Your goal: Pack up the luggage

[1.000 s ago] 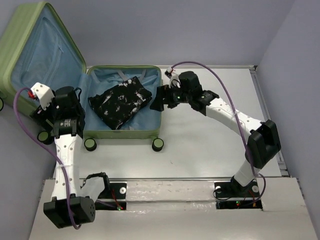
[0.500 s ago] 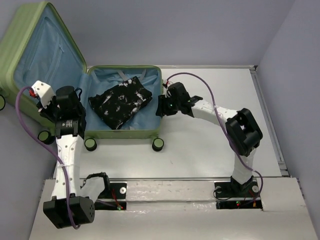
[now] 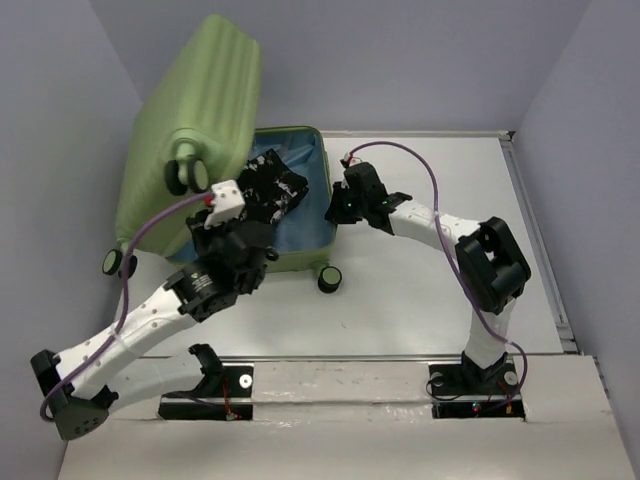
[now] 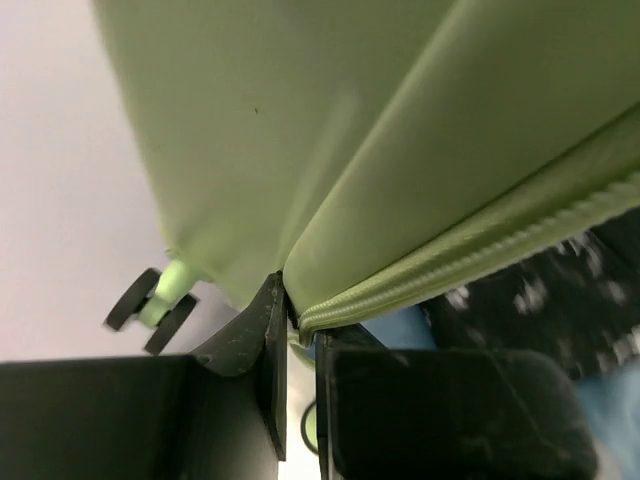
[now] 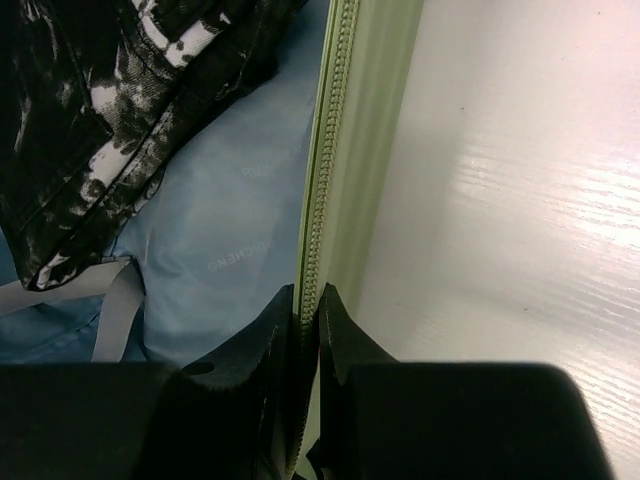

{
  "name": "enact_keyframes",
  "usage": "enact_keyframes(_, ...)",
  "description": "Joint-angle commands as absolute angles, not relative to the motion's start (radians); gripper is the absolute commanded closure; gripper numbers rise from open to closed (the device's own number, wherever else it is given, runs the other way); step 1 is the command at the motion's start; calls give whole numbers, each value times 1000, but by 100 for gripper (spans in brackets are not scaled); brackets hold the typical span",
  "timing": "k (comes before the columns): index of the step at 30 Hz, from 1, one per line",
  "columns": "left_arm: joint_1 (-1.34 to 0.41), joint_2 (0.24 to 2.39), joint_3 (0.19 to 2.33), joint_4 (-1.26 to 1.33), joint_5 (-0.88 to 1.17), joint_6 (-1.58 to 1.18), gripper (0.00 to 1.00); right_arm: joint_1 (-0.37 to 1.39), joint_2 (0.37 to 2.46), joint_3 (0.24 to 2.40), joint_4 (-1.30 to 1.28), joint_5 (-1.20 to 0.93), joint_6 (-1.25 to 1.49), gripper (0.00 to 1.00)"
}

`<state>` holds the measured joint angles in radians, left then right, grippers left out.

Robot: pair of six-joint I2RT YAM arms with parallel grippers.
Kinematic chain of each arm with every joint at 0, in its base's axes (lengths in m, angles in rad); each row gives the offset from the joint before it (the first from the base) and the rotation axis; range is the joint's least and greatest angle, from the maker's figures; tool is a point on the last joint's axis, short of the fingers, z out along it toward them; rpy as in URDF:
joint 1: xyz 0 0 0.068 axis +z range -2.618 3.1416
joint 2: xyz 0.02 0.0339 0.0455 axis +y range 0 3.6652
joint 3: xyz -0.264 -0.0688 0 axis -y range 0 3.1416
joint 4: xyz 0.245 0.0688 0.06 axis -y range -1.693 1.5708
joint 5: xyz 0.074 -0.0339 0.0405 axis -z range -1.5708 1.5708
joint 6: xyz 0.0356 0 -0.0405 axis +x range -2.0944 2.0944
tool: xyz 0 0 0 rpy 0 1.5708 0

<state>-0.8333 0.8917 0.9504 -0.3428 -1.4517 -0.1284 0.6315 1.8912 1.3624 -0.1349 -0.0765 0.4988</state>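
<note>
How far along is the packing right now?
Done: patterned cloth lies inside the luggage. In hand: left gripper, jaws shut on the lid's edge, holds the lid half closed; right gripper pins the base rim. Remaining: lid fully down, zipper shut.

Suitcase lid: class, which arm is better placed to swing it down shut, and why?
Left. The left fingers are closed on the zipper edge of the suitcase lid, which stands tilted over the base. The right fingers pinch the base's right rim, likely just steadying it.
</note>
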Motion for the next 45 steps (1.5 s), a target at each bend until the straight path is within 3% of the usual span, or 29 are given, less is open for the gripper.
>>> enact_keyframes(1,-1089,1012,1040,-273,-1419,-403,94,653,1878,1306,-77,-160,442,93)
enact_keyframes(4,-1201,1065,1121,-275,-1407,-416,94,640,1830,1251,-77,-123,423,93)
enact_keyframes(6,-1229,1069,1170,-272,-1341,-414,64,603,1799,1211,-77,-129,425,93)
enact_keyframes(8,-1246,1055,1248,-211,-1210,-376,23,566,1753,1145,-69,-138,422,93)
enact_keyframes(11,-1246,1034,1272,-82,-1033,-243,7,526,1697,1080,-66,-141,413,93)
enact_keyframes(14,-1246,1084,1380,-81,-852,-201,7,459,1635,996,-60,-166,408,93)
enact_keyframes(18,-1188,1172,1575,-187,-796,-221,7,396,1542,907,-77,-161,384,93)
enact_keyframes(24,-746,1210,1589,-261,-401,-348,12,256,1425,914,-143,-175,376,93)
enact_keyframes(26,-514,1238,1603,-258,-301,-374,12,210,1392,949,-191,-163,371,81)
enact_keyframes(27,-512,1253,1617,-255,-252,-386,12,198,1384,969,-210,-158,373,71)
enact_keyframes(28,-406,1296,1632,-253,-212,-399,12,198,1373,991,-230,-150,379,42)
enact_keyframes(30,-306,1350,1673,-255,-84,-425,12,189,1345,1066,-280,-112,371,17)
enact_keyframes(33,-145,1485,1842,-287,3,-434,10,189,1261,1153,-362,-86,345,8)
enact_keyframes(35,-63,1603,1955,-307,89,-451,9,189,1200,1192,-377,-113,336,14)
enact_keyframes(37,-26,1731,2032,-310,133,-459,9,218,1154,1203,-390,-171,333,59)
enact_keyframes(38,-9,1776,2077,-327,156,-459,9,251,1141,1200,-390,-228,318,78)
enact_keyframes(39,-9,1825,2179,-337,166,-453,9,305,1134,1197,-391,-233,305,91)
enact_keyframes(40,21,1917,2225,-347,178,-453,9,451,1126,1184,-412,-221,287,93)
enact_keyframes(45,71,2147,2428,-270,366,-506,11,811,1088,1092,-456,-155,261,93)
